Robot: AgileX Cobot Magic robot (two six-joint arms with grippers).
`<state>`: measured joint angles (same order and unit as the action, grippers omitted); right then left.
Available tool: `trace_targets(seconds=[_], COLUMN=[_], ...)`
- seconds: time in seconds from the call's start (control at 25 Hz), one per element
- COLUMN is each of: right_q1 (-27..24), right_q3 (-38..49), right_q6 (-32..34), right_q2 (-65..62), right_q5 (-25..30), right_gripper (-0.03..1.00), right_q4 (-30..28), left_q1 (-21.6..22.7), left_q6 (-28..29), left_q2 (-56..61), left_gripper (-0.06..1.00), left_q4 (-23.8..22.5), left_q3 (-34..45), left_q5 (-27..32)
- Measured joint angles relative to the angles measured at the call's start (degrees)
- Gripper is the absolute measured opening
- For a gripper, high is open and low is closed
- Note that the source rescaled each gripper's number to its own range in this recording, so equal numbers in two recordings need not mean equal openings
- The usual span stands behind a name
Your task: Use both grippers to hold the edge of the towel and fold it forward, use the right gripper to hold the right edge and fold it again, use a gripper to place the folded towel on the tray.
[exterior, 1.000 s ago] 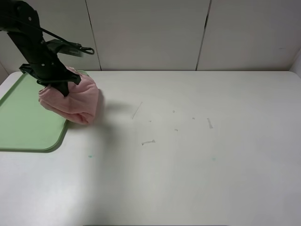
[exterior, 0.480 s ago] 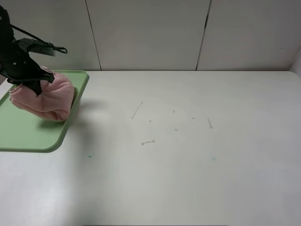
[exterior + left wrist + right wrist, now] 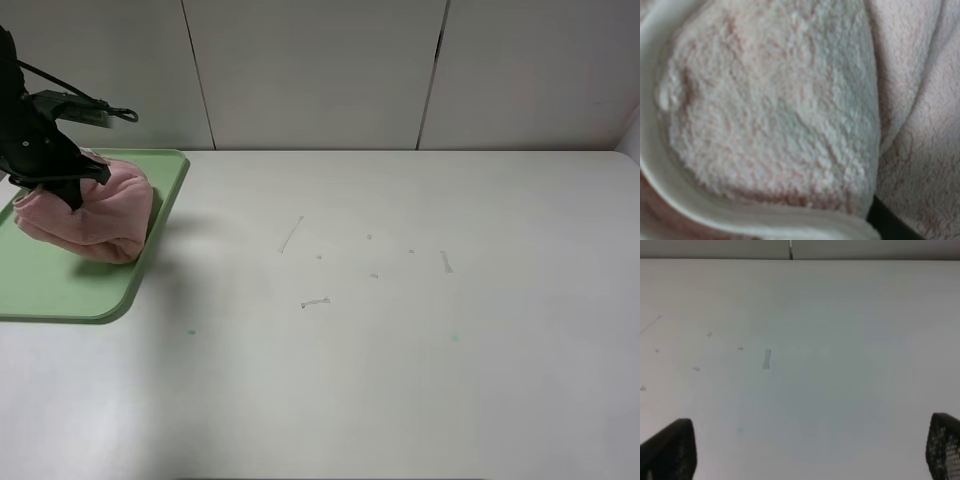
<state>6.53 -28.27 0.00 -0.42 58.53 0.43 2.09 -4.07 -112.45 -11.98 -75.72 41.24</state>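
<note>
The pink towel [image 3: 98,215] is bunched into a folded bundle over the right part of the green tray [image 3: 55,290] at the table's far left. My left gripper [image 3: 64,186] is shut on the top of the towel; its fingertips are buried in the cloth. I cannot tell whether the bundle's underside rests on the tray. In the left wrist view the fluffy pink towel [image 3: 775,115] fills the frame. My right gripper [image 3: 812,450] is open and empty over bare table, with only its fingertips [image 3: 670,450] showing; it is out of the exterior high view.
The white table [image 3: 400,330] carries a few small marks and scuffs near the middle [image 3: 315,301]. A panelled wall [image 3: 320,70] runs along the table's far edge. The tray's right rim [image 3: 160,225] sits just beside the towel.
My left gripper carried the towel leftward from the tray's right rim to over the tray. In the last half second it barely moved. The right gripper is unchanged.
</note>
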Motion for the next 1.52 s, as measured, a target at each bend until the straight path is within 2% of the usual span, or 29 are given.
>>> trace_targets(seconds=[0.12, 0.16, 0.2, 0.28, 0.32, 0.36, 0.44, 0.6, 0.96, 1.2, 1.52], right_q1=[0.0, 0.0, 0.0, 0.0, 0.0, 0.0, 0.0, 0.0, 0.0, 0.0, 0.0], right_q3=[0.0, 0.0, 0.0, 0.0, 0.0, 0.0, 0.0, 0.0, 0.0, 0.0, 0.0], right_q6=[0.0, 0.0, 0.0, 0.0, 0.0, 0.0, 0.0, 0.0, 0.0, 0.0, 0.0], right_q2=[0.0, 0.0, 0.0, 0.0, 0.0, 0.0, 0.0, 0.0, 0.0, 0.0, 0.0], right_q5=[0.0, 0.0, 0.0, 0.0, 0.0, 0.0, 0.0, 0.0, 0.0, 0.0, 0.0], right_gripper=[1.0, 1.0, 1.0, 1.0, 1.0, 1.0, 1.0, 1.0, 1.0, 1.0, 1.0], right_q4=[0.0, 0.0, 0.0, 0.0, 0.0, 0.0, 0.0, 0.0, 0.0, 0.0, 0.0], left_q1=[0.36, 0.54, 0.73, 1.17, 1.37, 1.53, 1.82, 2.1, 3.07, 3.07, 3.07], left_q6=[0.0, 0.0, 0.0, 0.0, 0.0, 0.0, 0.0, 0.0, 0.0, 0.0, 0.05], left_q2=[0.0, 0.0, 0.0, 0.0, 0.0, 0.0, 0.0, 0.0, 0.68, 6.6, 19.68], left_gripper=[0.24, 0.3, 0.4, 0.71, 0.8, 0.88, 0.95, 0.99, 1.0, 1.0, 1.0], left_q4=[0.0, -0.14, -0.38, -0.85, -1.05, -1.26, -2.23, -4.98, -5.47, -5.53, -1.42], left_q3=[0.0, 0.0, 0.0, 0.0, 0.0, 0.0, 0.0, 0.0, 0.0, 0.04, 2.28], left_q5=[0.0, 0.0, 0.06, 0.33, 0.34, 0.46, 1.14, 3.96, 6.41, 7.15, 10.97])
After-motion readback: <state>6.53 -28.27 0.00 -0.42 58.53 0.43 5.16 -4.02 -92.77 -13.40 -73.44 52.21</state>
